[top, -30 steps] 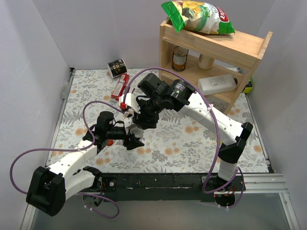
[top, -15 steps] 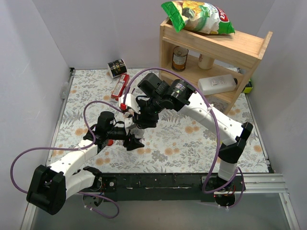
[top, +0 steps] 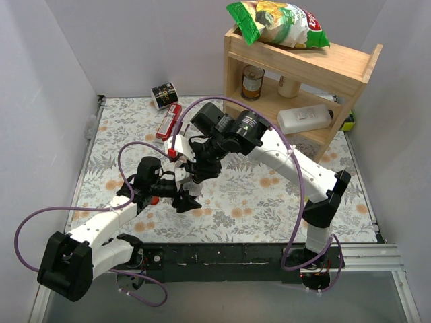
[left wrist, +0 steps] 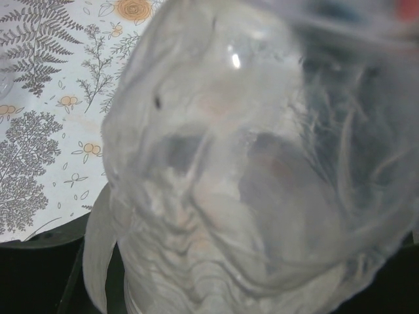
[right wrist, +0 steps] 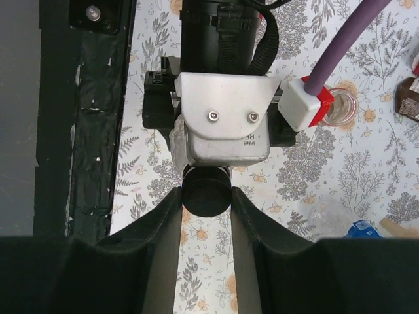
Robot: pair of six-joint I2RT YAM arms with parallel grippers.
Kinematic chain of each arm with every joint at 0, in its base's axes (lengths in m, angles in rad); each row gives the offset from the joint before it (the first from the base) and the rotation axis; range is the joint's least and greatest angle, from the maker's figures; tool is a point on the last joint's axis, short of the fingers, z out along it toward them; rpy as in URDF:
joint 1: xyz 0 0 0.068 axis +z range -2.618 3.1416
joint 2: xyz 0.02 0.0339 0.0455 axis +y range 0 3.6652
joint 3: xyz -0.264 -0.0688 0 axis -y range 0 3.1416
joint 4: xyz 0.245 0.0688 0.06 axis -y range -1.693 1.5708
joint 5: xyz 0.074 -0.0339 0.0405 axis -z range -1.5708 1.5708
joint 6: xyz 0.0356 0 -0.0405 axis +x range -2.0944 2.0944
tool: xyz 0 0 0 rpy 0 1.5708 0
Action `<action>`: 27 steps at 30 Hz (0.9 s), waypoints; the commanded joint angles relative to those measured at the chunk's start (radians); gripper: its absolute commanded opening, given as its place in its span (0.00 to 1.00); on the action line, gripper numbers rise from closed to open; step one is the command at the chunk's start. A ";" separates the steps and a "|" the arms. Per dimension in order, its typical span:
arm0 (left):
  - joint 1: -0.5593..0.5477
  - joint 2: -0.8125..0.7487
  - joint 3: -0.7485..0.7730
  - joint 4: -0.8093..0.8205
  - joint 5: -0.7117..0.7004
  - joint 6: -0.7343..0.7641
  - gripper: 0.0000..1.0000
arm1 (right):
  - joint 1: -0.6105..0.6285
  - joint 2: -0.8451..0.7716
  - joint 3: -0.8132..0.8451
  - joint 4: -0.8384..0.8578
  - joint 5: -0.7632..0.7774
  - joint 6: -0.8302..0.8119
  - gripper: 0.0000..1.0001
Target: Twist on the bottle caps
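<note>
I judge the step in hand to be capping one bottle. At the centre of the right wrist picture the right gripper (right wrist: 206, 204) is pinched narrow on a small round black plastic cap (right wrist: 206, 190). A clear plastic bottle (left wrist: 249, 163) fills the left wrist picture, right in front of the left gripper (top: 183, 200). That gripper's fingers show at both lower corners, spread wide on either side of the plastic, and the bottle is probably held between them. The next move calls for the cap set square on the neck, then a wrist turn against a steady bottle. The left arm's silver camera housing (right wrist: 222, 118) and purple cable (right wrist: 357, 38) crowd the cap from the upper side of the frame. Near the right edge a second clear bottle (right wrist: 341, 108) stands open-mouthed on the floral tablecloth (right wrist: 308, 190), not yet capped.
</note>
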 commanded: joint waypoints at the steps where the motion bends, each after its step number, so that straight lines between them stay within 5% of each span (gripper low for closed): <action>1: 0.003 -0.019 0.051 -0.023 -0.014 0.074 0.00 | 0.008 0.016 0.046 -0.039 -0.023 -0.023 0.32; 27: 0.003 -0.191 -0.042 0.131 -0.372 0.153 0.00 | 0.002 0.082 0.012 -0.028 0.017 0.132 0.18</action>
